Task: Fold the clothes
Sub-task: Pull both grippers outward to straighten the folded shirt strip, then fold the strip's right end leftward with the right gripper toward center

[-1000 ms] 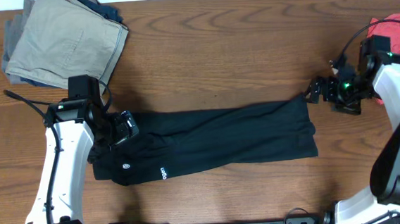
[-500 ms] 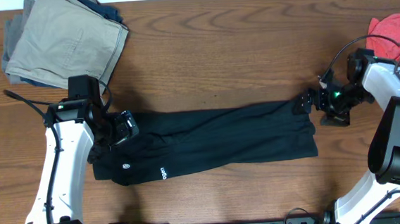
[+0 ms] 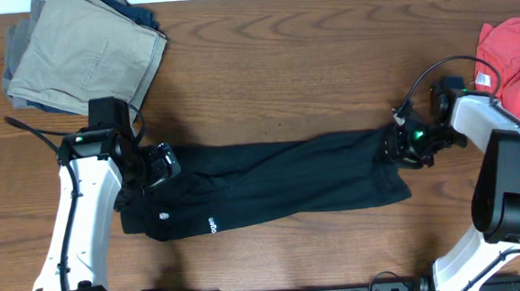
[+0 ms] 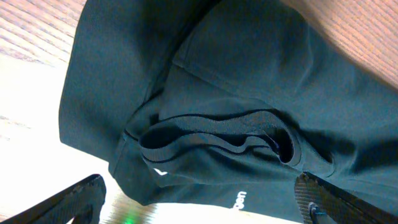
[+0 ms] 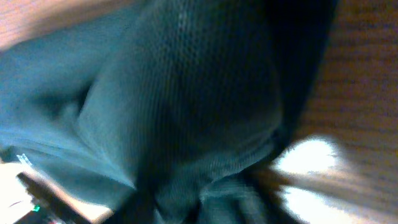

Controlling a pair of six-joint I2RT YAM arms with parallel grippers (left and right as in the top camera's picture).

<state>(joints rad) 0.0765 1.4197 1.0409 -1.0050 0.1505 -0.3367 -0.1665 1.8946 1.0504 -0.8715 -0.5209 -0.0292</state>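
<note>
right gripper [image 3: 396, 143] has slid onto the clothes [image 3: 272, 181], right end; cannot tell if closed.

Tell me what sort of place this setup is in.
Probably a tabletop clothes-folding test bench: a brown wooden table, a long black fabric garment spread across it, and folded tan khaki trousers stacked at one corner.

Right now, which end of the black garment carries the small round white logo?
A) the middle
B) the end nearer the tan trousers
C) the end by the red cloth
B: the white logo sits on the black garment at the end nearest the tan trousers, far from the red cloth.
</note>
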